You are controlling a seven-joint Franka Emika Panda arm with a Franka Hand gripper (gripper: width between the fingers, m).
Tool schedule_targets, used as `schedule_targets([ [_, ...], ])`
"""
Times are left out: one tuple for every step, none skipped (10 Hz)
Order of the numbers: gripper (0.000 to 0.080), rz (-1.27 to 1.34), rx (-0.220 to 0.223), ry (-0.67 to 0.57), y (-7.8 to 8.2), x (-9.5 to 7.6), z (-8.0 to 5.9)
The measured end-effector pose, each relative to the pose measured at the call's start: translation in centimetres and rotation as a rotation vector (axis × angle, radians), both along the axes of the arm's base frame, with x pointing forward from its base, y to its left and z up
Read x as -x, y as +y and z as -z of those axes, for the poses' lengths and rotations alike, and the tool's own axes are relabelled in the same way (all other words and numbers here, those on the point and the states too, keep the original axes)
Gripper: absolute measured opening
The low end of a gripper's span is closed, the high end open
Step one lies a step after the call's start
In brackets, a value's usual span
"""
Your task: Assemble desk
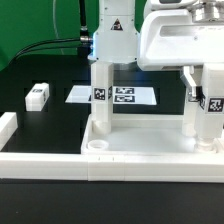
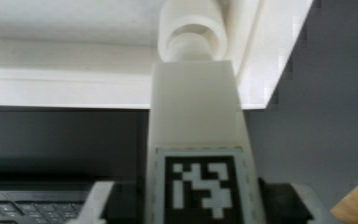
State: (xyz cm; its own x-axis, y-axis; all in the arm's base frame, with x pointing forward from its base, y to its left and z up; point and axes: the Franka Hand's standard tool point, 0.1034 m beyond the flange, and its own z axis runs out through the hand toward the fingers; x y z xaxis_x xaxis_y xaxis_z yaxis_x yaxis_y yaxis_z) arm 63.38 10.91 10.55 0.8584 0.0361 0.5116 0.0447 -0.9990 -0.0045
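Note:
The white tabletop (image 1: 150, 150) lies flat at the front, sockets up. A white tagged leg (image 1: 100, 100) stands upright in its corner socket on the exterior view's right. My gripper (image 1: 107, 52) is shut on that leg's upper end. In the wrist view the leg (image 2: 202, 120) runs from between my dark fingers (image 2: 114, 202) to the round socket (image 2: 194, 40) in the tabletop (image 2: 69, 60). A second leg (image 1: 210, 108) stands upright at the tabletop's corner on the exterior view's left. A loose leg (image 1: 38, 96) lies on the black table at the left.
The marker board (image 1: 135, 96) lies flat behind the tabletop. A long white border rail (image 1: 40, 158) runs along the front, with a raised end (image 1: 8, 128) at the exterior view's left. A green wall stands behind.

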Motion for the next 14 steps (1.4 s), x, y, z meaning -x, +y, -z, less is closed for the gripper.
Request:
schedule_targets([
  [0.0287, 0.0, 0.0, 0.0, 0.0, 0.0, 0.0],
  [0.0287, 0.0, 0.0, 0.0, 0.0, 0.0, 0.0],
  [0.0287, 0.0, 0.0, 0.0, 0.0, 0.0, 0.0],
  [0.0287, 0.0, 0.0, 0.0, 0.0, 0.0, 0.0],
  [0.0287, 0.0, 0.0, 0.0, 0.0, 0.0, 0.0],
  [0.0357, 0.0, 0.0, 0.0, 0.0, 0.0, 0.0],
  [0.0357, 0.0, 0.0, 0.0, 0.0, 0.0, 0.0],
  [0.0556, 0.0, 0.0, 0.0, 0.0, 0.0, 0.0],
  [0.0629, 0.0, 0.0, 0.0, 0.0, 0.0, 0.0],
  [0.0629, 0.0, 0.0, 0.0, 0.0, 0.0, 0.0],
  [0.0645, 0.0, 0.0, 0.0, 0.0, 0.0, 0.0],
  [0.0645, 0.002, -0.001, 0.014, -0.1, -0.1, -0.2],
  [0.0649, 0.007, -0.01, 0.035, -0.2, -0.4, -1.5],
  [0.0649, 0.011, -0.019, 0.039, -0.4, -0.6, -3.0],
])
